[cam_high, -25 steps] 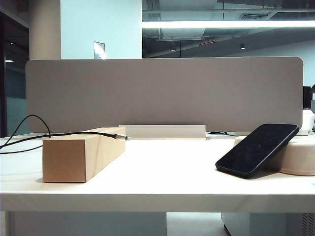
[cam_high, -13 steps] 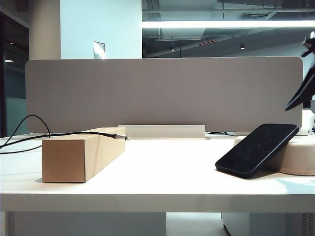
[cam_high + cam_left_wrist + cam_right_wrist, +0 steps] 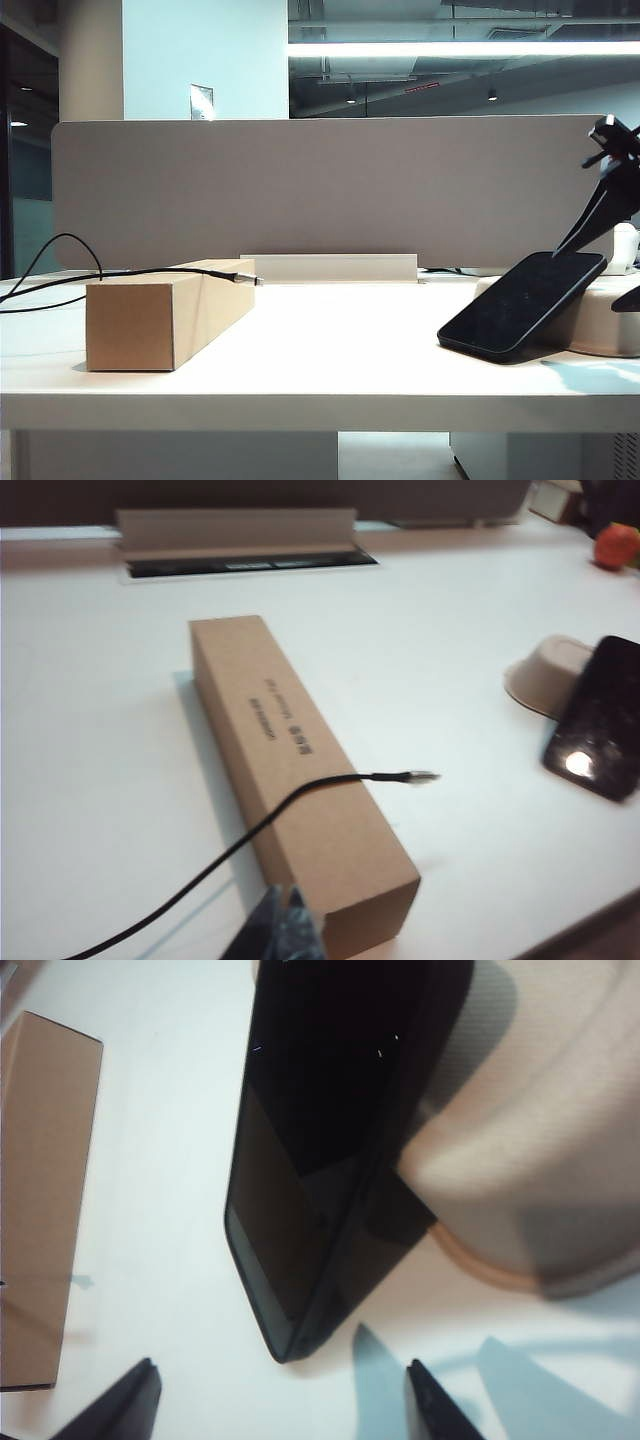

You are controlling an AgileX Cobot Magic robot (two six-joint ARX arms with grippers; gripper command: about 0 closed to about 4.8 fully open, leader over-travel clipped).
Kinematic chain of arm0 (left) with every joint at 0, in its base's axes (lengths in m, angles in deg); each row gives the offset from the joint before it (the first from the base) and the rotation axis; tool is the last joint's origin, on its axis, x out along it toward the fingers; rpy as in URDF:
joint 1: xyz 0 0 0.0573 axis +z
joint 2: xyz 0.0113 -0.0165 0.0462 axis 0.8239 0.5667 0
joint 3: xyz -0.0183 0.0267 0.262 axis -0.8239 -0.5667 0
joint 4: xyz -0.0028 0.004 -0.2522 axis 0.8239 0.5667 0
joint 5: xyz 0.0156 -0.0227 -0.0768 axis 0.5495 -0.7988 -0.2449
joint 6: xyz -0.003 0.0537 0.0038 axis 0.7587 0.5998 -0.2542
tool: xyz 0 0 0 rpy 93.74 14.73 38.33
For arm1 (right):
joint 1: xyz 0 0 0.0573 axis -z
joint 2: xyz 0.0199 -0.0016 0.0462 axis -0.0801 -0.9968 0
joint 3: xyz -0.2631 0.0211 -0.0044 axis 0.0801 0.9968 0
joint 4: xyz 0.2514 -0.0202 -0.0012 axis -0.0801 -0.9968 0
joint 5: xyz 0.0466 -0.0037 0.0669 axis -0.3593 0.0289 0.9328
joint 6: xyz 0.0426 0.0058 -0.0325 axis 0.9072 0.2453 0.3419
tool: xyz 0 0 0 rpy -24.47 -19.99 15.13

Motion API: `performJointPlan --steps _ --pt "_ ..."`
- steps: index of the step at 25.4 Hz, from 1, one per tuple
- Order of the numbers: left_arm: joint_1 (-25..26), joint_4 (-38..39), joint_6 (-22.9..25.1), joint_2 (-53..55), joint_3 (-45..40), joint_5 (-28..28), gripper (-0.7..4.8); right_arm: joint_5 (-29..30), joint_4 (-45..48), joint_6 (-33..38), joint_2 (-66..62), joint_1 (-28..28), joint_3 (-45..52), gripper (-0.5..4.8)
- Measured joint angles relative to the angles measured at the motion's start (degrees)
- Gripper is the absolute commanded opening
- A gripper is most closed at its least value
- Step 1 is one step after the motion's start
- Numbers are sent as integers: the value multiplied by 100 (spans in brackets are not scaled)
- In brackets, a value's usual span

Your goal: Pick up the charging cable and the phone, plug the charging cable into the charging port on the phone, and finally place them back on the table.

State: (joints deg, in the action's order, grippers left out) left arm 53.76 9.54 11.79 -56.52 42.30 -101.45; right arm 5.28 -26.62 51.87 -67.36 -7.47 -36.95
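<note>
On my feed the right gripper hangs over the phone with its two dark fingertips spread wide and nothing between them; the lower short end of the phone sits just ahead of the gap. In the exterior view the right gripper shows at the right edge, one finger slanting down toward the phone's raised top end, whether touching or just above it I cannot tell. The phone leans screen-up, upper end propped on the rim of the cream tray, lower end on the table. That tray sits right behind and under the phone, beside the far finger, so it crowds that side of the claw.

The left gripper is only a dark sliver at the edge of its wrist view, and I cannot make out the jaws there; my readout has it closed, and I see nothing in it. Just ahead of it lies the long cardboard box, which stands between the claw and the open table beyond. The charging cable runs up over the box top, and its silvery plug tip juts past the box edge, hanging free. From this claw the phone and tray are well apart, far across the table.

Behind everything stands the grey divider panel, with a pale folded card at its foot.
</note>
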Motion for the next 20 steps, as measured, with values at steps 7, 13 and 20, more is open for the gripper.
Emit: performJointPlan --steps 7,13,20 --pt "-31 20 68 1366 951 -146 146 33 315 11 -476 -2 0 338" --pt "-31 396 76 2098 1891 -175 192 52 964 308 -988 -7 0 337" --pt "-39 426 103 2105 2002 -177 191 48 1838 356 -1714 -516 -2 337"
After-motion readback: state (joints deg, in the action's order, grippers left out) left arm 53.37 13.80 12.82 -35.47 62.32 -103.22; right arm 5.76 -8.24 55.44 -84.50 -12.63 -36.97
